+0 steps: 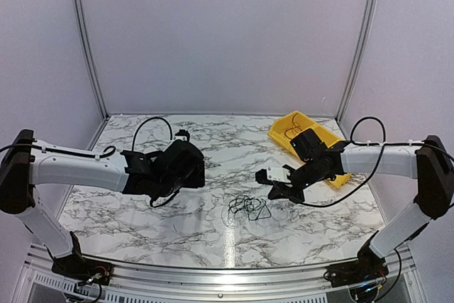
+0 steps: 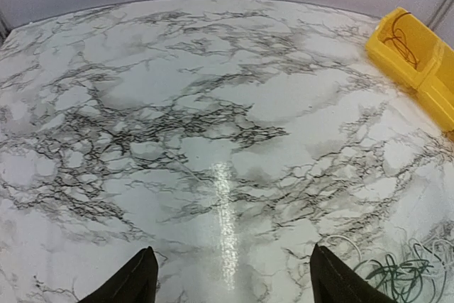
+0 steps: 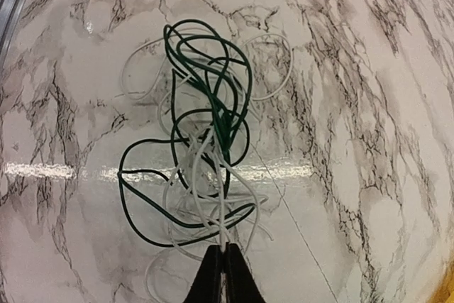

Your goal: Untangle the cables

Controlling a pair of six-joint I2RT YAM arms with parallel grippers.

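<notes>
Centrally, toward 6 o'clock on the marble bench (image 1: 177, 232), the cables (image 3: 221, 122) lie in 1 loose knot of green and white strands. The right hand (image 3: 225, 250), at the knot's 2 o'clock in the top view, is pinched closed, with white strands running into its tips. The left hand (image 2: 230, 250) hangs at 9 o'clock, its 2 fingers spread wide, gripping nothing. A yellow bin (image 1: 287, 127) at 2 o'clock holds 1 dark wire (image 2: 401, 37).
</notes>
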